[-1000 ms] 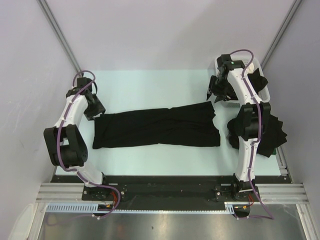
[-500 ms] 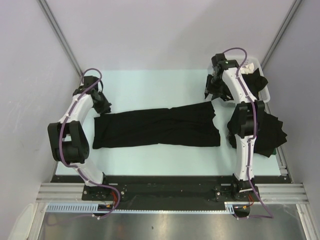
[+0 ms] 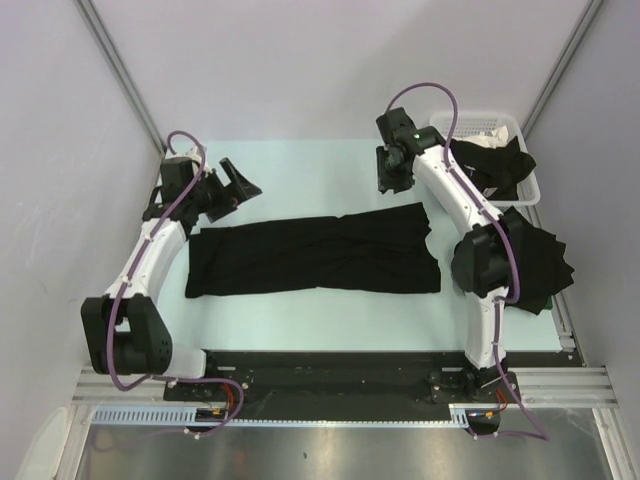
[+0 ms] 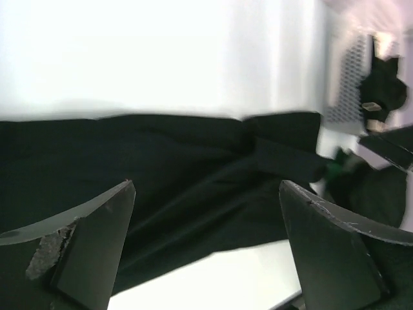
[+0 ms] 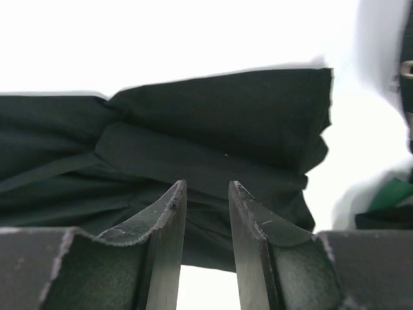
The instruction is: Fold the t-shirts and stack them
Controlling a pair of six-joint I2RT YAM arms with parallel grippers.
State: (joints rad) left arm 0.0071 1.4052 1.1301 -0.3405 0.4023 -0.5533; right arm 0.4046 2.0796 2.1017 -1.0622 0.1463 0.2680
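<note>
T-shirt (image 3: 315, 255) lies as a long folded band on the table (image 3: 300, 165), my left claw (image 3: 240, 183) wide and empty, my right claw (image 3: 392, 180) barely parted and empty, so uneven corner pinches could skew the fold.

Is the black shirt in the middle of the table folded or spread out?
Partly folded: the black shirt lies as a long narrow band with overlapping layers and no sleeves sticking out, not yet a compact bundle.

No legible text, label, brand, number or sign in any view.
</note>
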